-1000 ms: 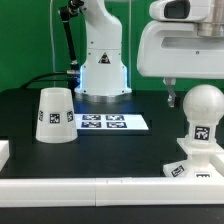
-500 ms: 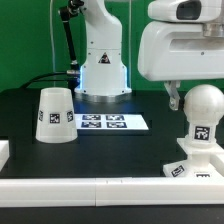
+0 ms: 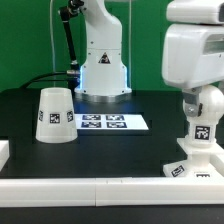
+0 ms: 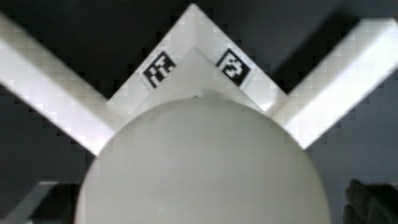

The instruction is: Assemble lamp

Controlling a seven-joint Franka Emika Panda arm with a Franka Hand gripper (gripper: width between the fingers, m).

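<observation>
One change stands out: the arm's bulky white wrist has turned, while staying almost in place. It now covers the top of the white plastic round-headed bulb (image 3: 204,128) in the exterior view. That bulb stands upright at about four o'clock of the frame, seated on the flat square white base (image 3: 183,169). We cannot tell from here whether it is fully screwed home.

The two-finger gripper (image 3: 200,101) sits level with the bulb's head. One dark finger (image 3: 188,104) shows at the head's nine o'clock side, and the jaws are spread wide and not pinching. In the wrist view the bulb's smooth dome (image 4: 205,165) fills the lower frame, with a tagged corner of the base (image 4: 196,68) beyond it, so the camera is looking almost straight down the bulb.

The white truncated-cone shade (image 3: 54,115) rests wide end down on the black table (image 3: 130,150) toward nine o'clock, well apart from the bulb. The thin white marker board (image 3: 104,122) lies between them.

We judge that the arm is lining up on the bulb to grasp or turn it, and that fitting the shade remains to be done.
</observation>
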